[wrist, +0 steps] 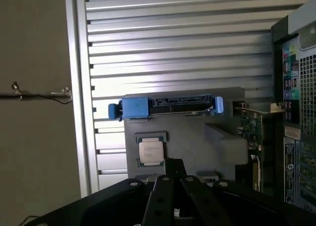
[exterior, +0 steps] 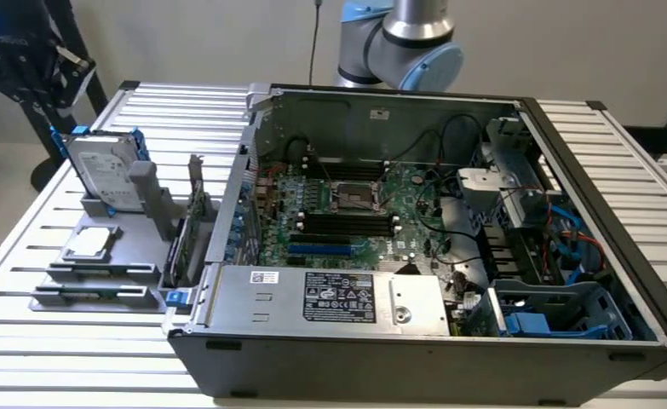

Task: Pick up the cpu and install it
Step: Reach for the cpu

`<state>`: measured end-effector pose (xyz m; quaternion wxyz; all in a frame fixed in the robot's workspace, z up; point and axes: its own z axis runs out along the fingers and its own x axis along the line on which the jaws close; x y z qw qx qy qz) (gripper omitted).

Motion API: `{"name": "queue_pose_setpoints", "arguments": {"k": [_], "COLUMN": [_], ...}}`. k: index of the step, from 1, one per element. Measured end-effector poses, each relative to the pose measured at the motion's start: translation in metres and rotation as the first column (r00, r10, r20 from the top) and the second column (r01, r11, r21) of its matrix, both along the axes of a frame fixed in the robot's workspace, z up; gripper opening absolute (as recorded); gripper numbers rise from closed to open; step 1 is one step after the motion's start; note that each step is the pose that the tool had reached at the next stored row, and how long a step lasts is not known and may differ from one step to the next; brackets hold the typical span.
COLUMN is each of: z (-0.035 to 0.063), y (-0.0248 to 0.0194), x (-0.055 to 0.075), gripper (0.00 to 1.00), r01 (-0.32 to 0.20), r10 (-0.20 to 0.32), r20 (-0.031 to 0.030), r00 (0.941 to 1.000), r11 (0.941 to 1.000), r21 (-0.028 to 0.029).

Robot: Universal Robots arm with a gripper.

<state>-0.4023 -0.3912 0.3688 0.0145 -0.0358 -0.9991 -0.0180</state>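
Observation:
The cpu [exterior: 91, 244] is a small silver square chip lying flat in a grey fixture [exterior: 97, 291] on the slatted table, at the exterior view's left. The wrist view looks down on the cpu [wrist: 150, 152] from well above. My gripper [exterior: 24, 58] hangs high over the table's far left corner, apart from the cpu. In the wrist view its black fingers [wrist: 165, 189] meet at a point, so the gripper [wrist: 173, 163] is shut with nothing in it. The motherboard's empty socket [exterior: 350, 196] lies inside the open computer case [exterior: 424, 354].
A silver hard drive with blue brackets [exterior: 104, 175] stands upright in the fixture just behind the cpu, and shows edge-on as the hard drive [wrist: 168, 105] in the wrist view. Expansion cards [exterior: 191, 223] stand between fixture and case. The case's power supply [exterior: 333, 296] and cables crowd the board.

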Motion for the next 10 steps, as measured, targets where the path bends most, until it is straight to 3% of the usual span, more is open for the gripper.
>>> {"name": "queue_pose_setpoints", "arguments": {"k": [1,3,10], "z": [-0.0005,-0.0018,-0.0049], "y": [0.0000,0.0000,0.0004], "x": [-0.003,-0.008,-0.014], "gripper": [0.11,0.11,0.11], "r01": [0.000,-0.001,-0.050], "r10": [0.000,0.001,0.050], "r20": [-0.0060,-0.0114,-0.0122], "r00": [1.0000,0.9999,0.9987], "r11": [1.0000,1.0000,0.9987], "r21": [-0.0003,-0.0011,-0.0081]}}
